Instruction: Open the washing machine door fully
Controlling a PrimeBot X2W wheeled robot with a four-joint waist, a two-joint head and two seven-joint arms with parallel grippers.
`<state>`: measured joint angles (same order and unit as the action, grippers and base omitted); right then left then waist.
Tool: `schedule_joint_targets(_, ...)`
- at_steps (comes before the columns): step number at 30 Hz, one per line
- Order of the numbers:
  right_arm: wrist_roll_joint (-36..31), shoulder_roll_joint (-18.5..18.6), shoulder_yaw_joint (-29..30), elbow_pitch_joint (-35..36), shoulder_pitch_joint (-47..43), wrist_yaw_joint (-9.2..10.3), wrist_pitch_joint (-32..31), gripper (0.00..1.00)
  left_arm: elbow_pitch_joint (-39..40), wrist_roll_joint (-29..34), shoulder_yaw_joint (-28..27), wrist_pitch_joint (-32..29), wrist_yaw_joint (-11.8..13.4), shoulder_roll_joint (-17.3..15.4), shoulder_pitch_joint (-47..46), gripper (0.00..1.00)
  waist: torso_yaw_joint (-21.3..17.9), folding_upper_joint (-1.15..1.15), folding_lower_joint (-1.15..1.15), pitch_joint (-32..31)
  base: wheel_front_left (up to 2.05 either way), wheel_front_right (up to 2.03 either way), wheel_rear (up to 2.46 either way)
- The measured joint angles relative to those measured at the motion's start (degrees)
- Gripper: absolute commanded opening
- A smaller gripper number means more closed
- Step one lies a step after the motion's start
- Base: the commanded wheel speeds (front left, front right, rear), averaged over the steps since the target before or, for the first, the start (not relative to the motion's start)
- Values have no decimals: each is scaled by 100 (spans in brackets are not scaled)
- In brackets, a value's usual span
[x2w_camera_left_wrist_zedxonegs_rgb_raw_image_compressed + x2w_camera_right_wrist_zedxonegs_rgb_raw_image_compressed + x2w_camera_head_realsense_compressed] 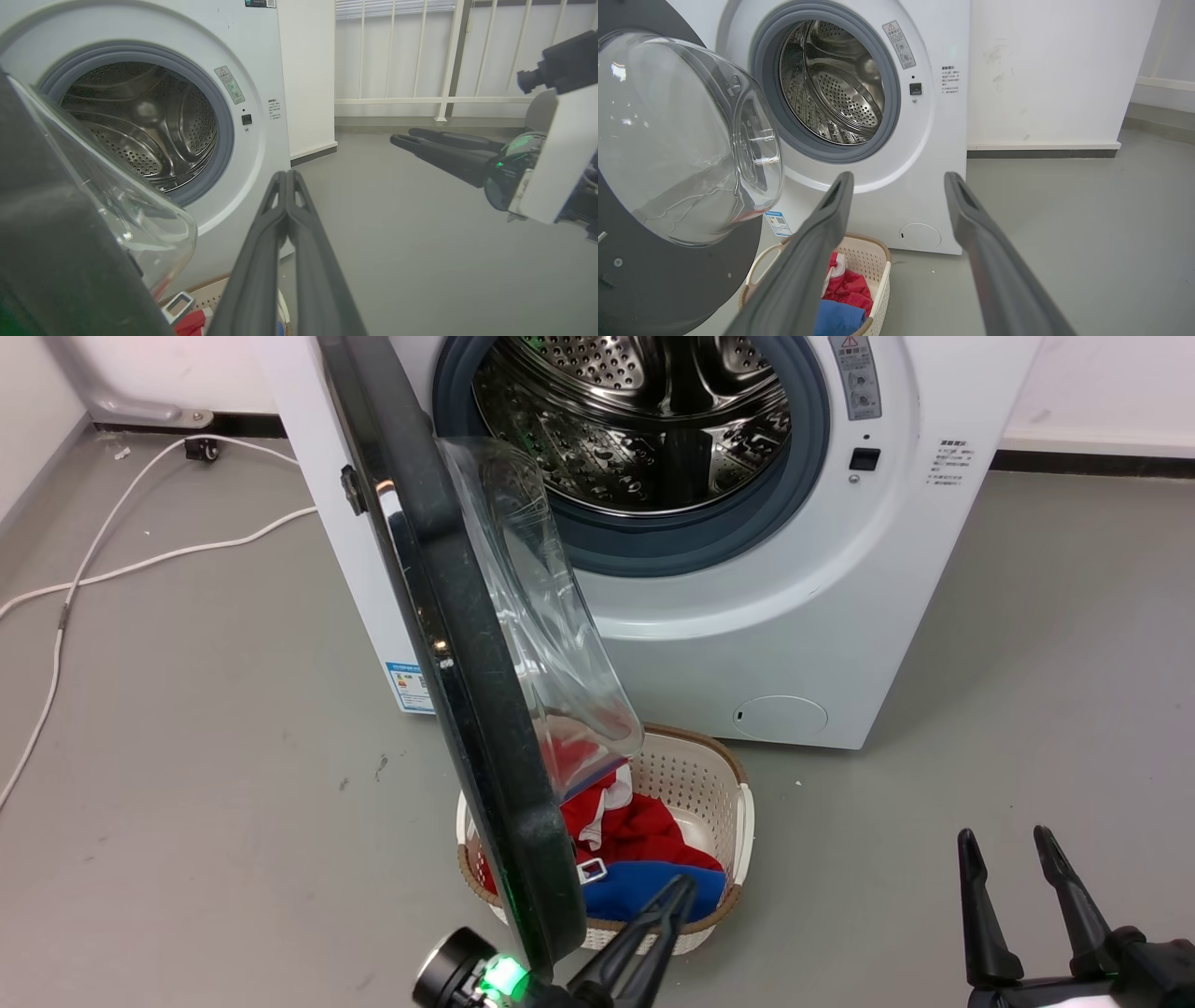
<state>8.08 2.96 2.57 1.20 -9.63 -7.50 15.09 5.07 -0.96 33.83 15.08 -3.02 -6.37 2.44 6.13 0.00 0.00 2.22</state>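
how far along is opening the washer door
Done: the washing machine door is unlatched and stands well out, baring the drum. In hand: the left end effector, shut, sits just inside its lower edge; contact unclear. The right end effector is open, apart. Left: swing it wider.

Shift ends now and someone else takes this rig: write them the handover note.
Left gripper: shut, empty, low beside the inner side of the washing machine door, over the laundry basket. Contact with the door cannot be told.
Right gripper: open, empty, off to the right over the floor.
Done: door unlatched, standing out roughly square to the white machine, drum exposed.
Left: it probably swings wider; push it further from the inner side.
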Motion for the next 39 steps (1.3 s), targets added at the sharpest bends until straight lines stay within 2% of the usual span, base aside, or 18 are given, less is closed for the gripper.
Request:
schedule_joint_targets(10,-9,-1,-5,-76,10,0,-1,100,-533,-140,-458,-1,143,-110,35,0,106,0,0,18,0,0,0)
schedule_joint_targets(24,10,-1,-27,-134,-51,0,0,100,-430,-235,-955,23,381,-115,388,0,437,0,0,-32,0,0,0)
schedule_joint_targets(26,10,-1,-38,-135,-63,0,-1,100,-396,-294,-1326,15,555,-204,475,0,520,0,0,-32,0,0,0)
schedule_joint_targets(28,9,-1,-29,-133,-63,0,-1,100,-353,-304,-1504,15,613,-261,539,0,559,0,0,-31,0,0,0)
schedule_joint_targets(35,2,-1,-21,-132,-76,0,0,100,-211,-374,-2089,14,759,-428,695,0,673,0,0,-20,0,0,0)
schedule_joint_targets(39,-2,-1,-52,-137,-78,0,0,100,-162,-445,-2481,14,761,-546,685,0,720,0,0,-2,0,0,0)
